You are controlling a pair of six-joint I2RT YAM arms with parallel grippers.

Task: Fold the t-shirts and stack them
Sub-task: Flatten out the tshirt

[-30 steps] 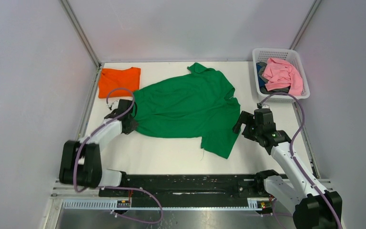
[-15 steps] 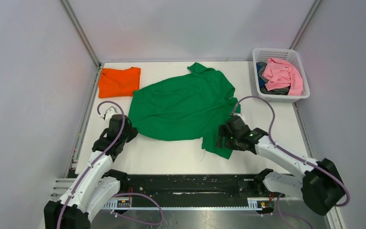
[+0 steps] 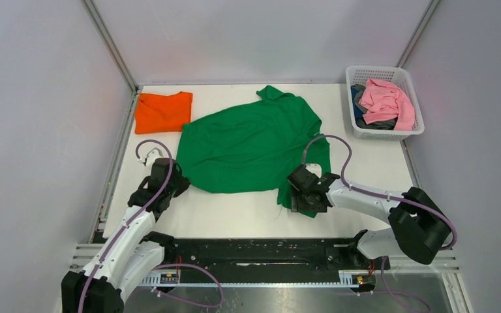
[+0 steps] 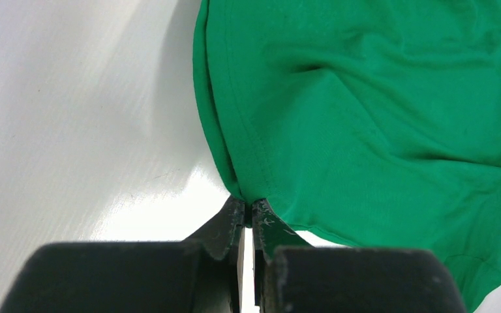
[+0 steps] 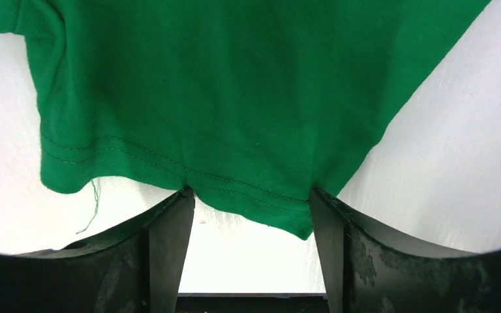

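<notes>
Pinching green tee [image 3: 254, 147] w/ L gripper [image 4: 248, 212]; R gripper [image 5: 250, 194] splayed.

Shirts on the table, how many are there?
2. The green shirt lies spread in the middle; the orange shirt lies at the far left corner. The basket holds clothes that may hide more.

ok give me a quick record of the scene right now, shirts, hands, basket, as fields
green t-shirt: spread out unfolded mid-table, creased
orange t-shirt: looks folded, far left corner of the table
left hand: shut on the green t-shirt's near left hem corner
right hand: open, fingers either side of the near right hem
basket: far right, pink garment on top of a grey-blue one
stack: not yet made
</notes>
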